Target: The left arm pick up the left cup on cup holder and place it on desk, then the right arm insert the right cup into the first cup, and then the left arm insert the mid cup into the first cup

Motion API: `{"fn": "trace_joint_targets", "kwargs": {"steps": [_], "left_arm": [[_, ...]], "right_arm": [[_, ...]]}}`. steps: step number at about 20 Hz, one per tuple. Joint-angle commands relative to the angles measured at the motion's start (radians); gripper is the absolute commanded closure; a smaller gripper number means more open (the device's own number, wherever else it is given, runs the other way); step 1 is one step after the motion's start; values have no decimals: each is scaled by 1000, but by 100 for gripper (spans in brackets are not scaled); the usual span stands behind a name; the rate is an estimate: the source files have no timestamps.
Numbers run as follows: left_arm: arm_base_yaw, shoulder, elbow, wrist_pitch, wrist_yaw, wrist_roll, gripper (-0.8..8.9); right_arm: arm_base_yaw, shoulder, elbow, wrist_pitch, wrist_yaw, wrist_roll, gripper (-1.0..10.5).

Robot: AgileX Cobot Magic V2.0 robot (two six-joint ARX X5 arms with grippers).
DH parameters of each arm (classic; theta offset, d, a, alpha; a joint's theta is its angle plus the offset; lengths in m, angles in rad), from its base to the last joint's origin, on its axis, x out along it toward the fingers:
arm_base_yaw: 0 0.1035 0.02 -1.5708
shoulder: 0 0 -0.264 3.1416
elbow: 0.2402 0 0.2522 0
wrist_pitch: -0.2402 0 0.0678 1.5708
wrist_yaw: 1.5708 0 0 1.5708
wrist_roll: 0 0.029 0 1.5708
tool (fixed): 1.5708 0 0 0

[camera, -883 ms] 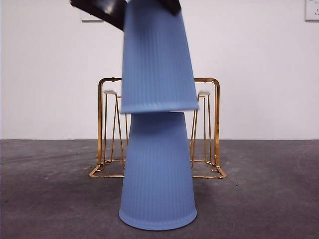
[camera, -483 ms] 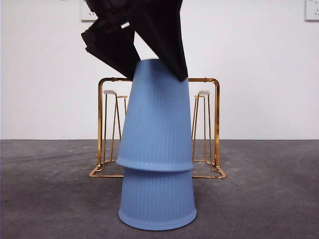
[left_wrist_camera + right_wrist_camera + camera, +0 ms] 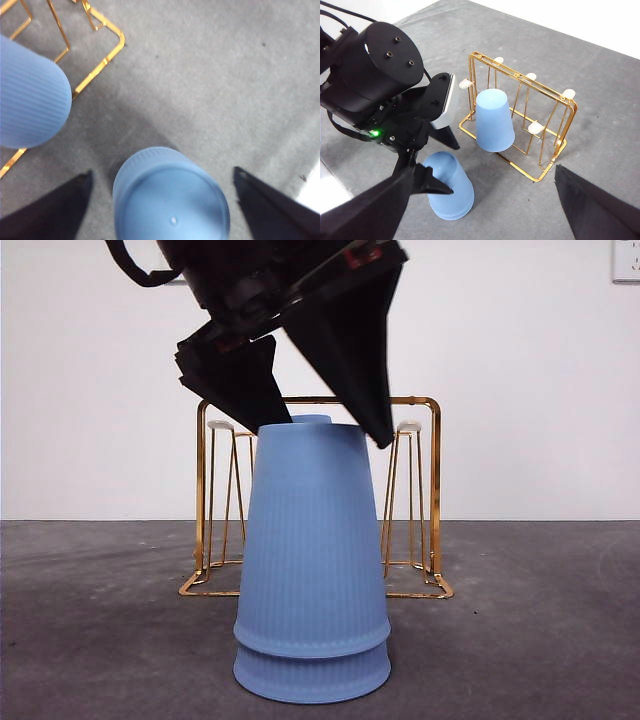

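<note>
Two blue ribbed cups stand upside down, stacked on the desk point(image 3: 530, 640). The upper cup point(image 3: 312, 540) covers the lower cup point(image 3: 310, 677) down to its rim. My left gripper point(image 3: 337, 434) hangs just over the stack, open, one jaw at each side of the upper cup's point(image 3: 172, 200) flat top. A third blue cup point(image 3: 494, 122) sits upside down on the gold wire cup holder point(image 3: 555, 120) behind; in the front view only its top point(image 3: 312, 419) peeks over the stack. My right gripper point(image 3: 485, 169) is high above the desk, open and holding nothing.
The cup holder point(image 3: 433, 490) stands just behind the stack, with bare pale-tipped pegs point(image 3: 408, 427) on both sides. In the left wrist view the third cup point(image 3: 30, 100) and the holder's base wire point(image 3: 100, 65) lie close beside the stack. A white wall closes the back.
The upper cup came down from above the lower cup and now sits fully over it. The left gripper followed it down and its jaws have spread off the cup.
</note>
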Motion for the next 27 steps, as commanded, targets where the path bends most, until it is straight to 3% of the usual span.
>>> {"fn": "trace_joint_targets", "kwargs": {"steps": [1,7,14,18,23,27], "left_arm": [[-8,13,23,6,-6,-2,312],[-8,-104,24,-8,-6,-27,311],[-9,-480,57,-204,-1,-83,312],[-9,-702,59,-269,-2,-71,312],[-9,-922,59,-363,-5,-146,312],[-9,-1024,59,-435,-7,-152,312]], "right_arm": [[10,6,11,5,3,14,492],[10,6,11,-26,-44,14,492],[10,59,11,-10,-83,26,492],[9,164,11,110,-113,-21,492],[-29,335,11,283,-167,-98,492],[-76,436,11,402,-209,-123,492]]}}
